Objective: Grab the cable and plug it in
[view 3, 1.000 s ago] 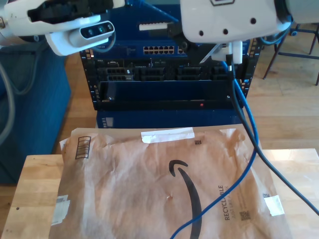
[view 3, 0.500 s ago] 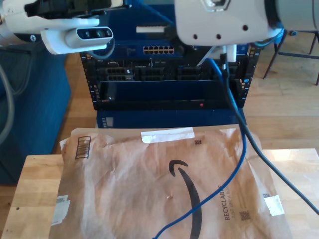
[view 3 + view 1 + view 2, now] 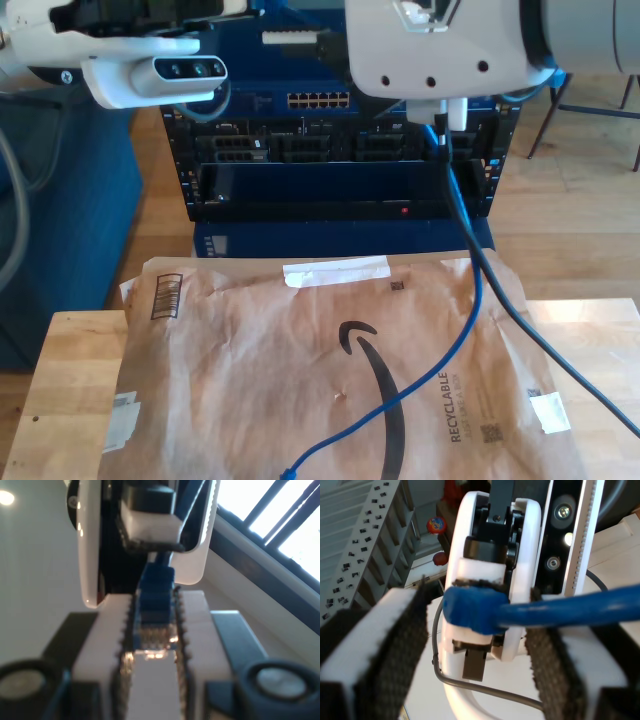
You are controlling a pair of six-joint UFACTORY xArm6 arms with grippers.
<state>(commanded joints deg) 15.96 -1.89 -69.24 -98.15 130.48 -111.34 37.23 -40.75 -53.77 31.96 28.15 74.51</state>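
So the wooden surface is mostly covered by a big brown paper mailer, which hangs over the surface's far edge. Behind it sits a dark blue rack with a row of ports. Two white arms hang above all that, one at the exterior view's top left and a bulkier one at its top right, and honestly I can't tell which is which from there. A thick black cable runs from the bulkier arm down past the mailer's edge on the exterior view's right. The blue cable drops from under that same arm, crosses the mailer and ends with its loose end dangling in the air above the paper. Up top, my first gripper has its fingers clamped tight on the plug, clear tip toward the camera and blue boot beyond. My second gripper faces it with its fingers partly open and closing. The cable passes between them and crosses one pad's tip, though I can't tell if it touches.
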